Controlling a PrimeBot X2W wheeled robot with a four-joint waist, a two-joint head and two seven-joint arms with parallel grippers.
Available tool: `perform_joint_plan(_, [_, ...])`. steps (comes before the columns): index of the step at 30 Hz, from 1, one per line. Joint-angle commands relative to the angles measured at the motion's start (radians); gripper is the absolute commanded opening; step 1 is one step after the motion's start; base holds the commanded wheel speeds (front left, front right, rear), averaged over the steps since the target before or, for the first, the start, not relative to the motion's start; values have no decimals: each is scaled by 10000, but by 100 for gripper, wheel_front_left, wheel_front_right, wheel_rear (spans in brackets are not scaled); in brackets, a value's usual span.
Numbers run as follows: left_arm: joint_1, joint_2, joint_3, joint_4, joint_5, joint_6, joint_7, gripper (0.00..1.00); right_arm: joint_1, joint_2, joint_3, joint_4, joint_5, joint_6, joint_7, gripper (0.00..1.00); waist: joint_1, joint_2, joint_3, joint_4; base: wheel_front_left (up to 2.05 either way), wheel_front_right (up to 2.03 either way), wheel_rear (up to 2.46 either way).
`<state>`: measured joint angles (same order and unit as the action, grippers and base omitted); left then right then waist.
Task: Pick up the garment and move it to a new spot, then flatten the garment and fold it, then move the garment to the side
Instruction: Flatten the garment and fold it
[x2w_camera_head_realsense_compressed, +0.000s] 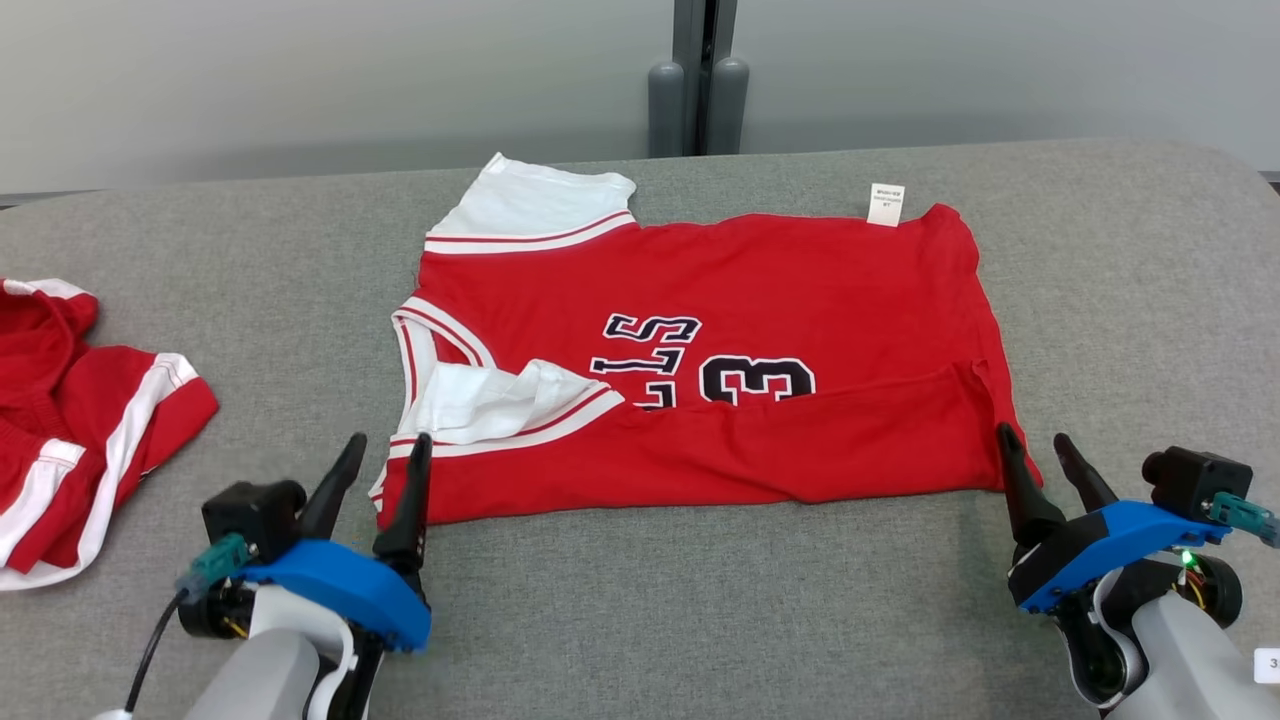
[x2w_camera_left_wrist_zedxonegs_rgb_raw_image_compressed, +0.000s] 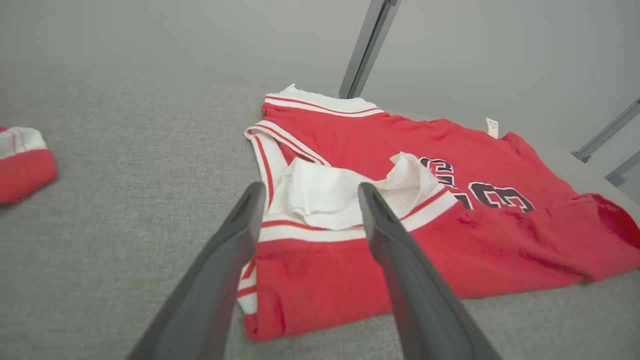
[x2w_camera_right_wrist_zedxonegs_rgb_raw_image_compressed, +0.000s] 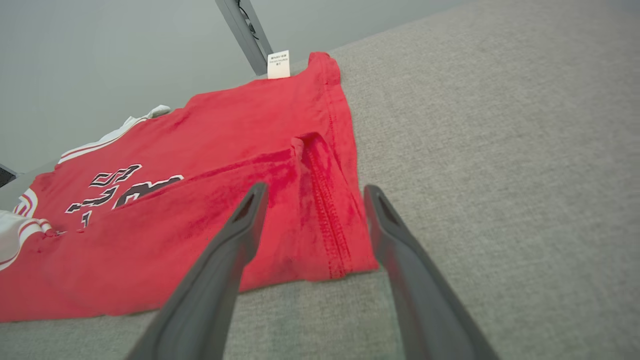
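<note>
Grey cloth tabletop (x2w_camera_head_realsense_compressed: 700, 600), pale wall (x2w_camera_head_realsense_compressed: 300, 80) behind. Jersey (x2w_camera_head_realsense_compressed: 750, 290) lies lengthwise left to right, neck leftward. Left pincer (x2w_camera_head_realsense_compressed: 390, 440) and right pincer (x2w_camera_head_realsense_compressed: 1032, 435) both gape apart, empty.

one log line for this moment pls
stage: fold | jersey: near edge folded over, flat on table | left gripper: open, by near left corner | right gripper: open, by near right corner | held: nothing
</note>
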<state>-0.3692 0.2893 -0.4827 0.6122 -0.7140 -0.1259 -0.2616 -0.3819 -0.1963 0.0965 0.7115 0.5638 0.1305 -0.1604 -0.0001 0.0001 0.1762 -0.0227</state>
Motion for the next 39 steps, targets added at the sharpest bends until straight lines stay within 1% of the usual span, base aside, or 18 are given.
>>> perform_joint_plan(1, [177, 45, 70, 14, 176, -80, -43, 100, 86, -102, 61, 55, -91, 5, -73, 100, 1, -1, -5, 26, 0, 0, 0])
perform_joint_plan(4, [432, 0, 80, 87, 406, -80, -44, 100, 29, -309, 173, 204, -326, 5, -110, 100, 1, -1, 33, 65, 0, 0, 0])
perform_joint_plan(9, [522, -3, 25, 452, 566, -80, -46, 100, -330, -403, 345, 662, -796, 5, -216, 100, 1, -1, 164, 78, 0, 0, 0])
perform_joint_plan(14, [318, -119, -47, 1006, 472, -81, -46, 100, -689, -281, 455, 1305, -1062, 5, -321, 100, 1, -1, 283, 82, 0, 0, 0])
perform_joint_plan(24, [-193, -384, -470, 1704, 116, -81, -15, 100, -1361, -70, 594, 2632, -1098, 5, -545, 100, 1, -1, 575, 135, 0, 0, 0])
perform_joint_plan(25, [-254, -418, -506, 1780, 11, -81, -12, 60, -1406, -18, 645, 2725, -1070, 5, -553, 51, 1, -1, 586, 146, 0, 0, 0])
perform_joint_plan(26, [-301, -425, -559, 1860, -71, -81, -12, 31, -1444, 38, 707, 2802, -1045, 5, -565, 24, 1, -1, 592, 150, 0, 0, 0])
perform_joint_plan(27, [-356, -434, -618, 1892, -149, -81, -12, 0, -1486, 82, 747, 2868, -994, 5, -574, 0, 1, -1, 600, 146, 0, 0, 0])
perform_joint_plan(30, [-437, -466, -602, 1794, -406, -81, -15, 0, -1576, 219, 674, 2943, -554, 5, -671, 0, 1, -1, 555, 145, 0, 0, 0])
perform_joint_plan(33, [-328, -432, -517, 1637, -542, -49, -28, 0, -1504, 169, 768, 2918, -308, 5, -798, 0, 1, -1, 398, 155, 0, 0, 0])
perform_joint_plan(39, [348, -286, -72, 978, -637, -49, -28, 0, -909, 70, 977, 2421, 242, 5, -999, 0, 1, -1, -125, 218, 0, 0, 0])
